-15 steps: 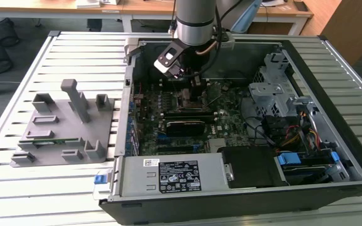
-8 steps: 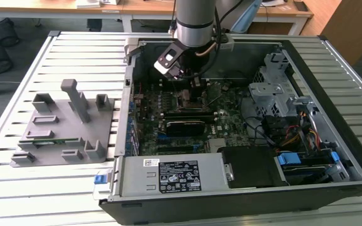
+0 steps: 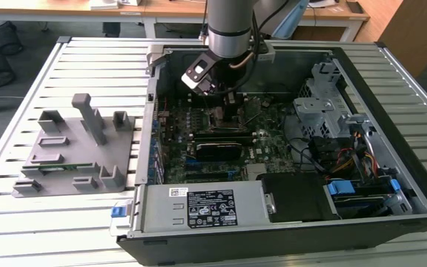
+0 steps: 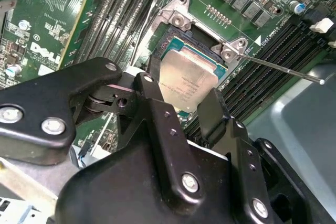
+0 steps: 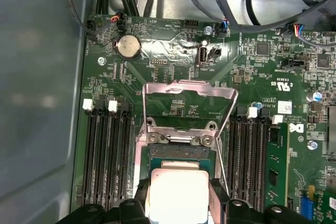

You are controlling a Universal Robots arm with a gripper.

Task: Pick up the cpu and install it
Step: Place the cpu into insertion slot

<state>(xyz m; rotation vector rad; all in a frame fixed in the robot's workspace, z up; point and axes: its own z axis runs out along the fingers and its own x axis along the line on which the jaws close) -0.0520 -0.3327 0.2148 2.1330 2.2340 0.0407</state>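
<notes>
Fixture of grey plastic (image 3: 73, 150) rests on the slatted worktop (image 3: 87, 61), well apart from the end effector (image 3: 224, 108), off toward the exterior view's left. The end effector hangs inside the open computer case (image 3: 391, 72), directly over the socket (image 4: 202, 38) on the green board. Its fingers (image 4: 152, 95) are set wide and pinch the cpu (image 4: 190, 77) by two opposite edges. The chip lies level between them, in or just above the socket; I cannot tell whether it is fully seated. A hinged metal frame (image 5: 189, 95) stands open just beyond the fingertips.

The cpu looks light, thin and stiff. Its smooth metal top should offer little friction, and I judge its underside and the socket contacts to be fragile. The bare side edges are the sound place to hold it, kept level. A drive cage (image 3: 324, 105) stands apart from the end effector, toward the exterior view's right.
</notes>
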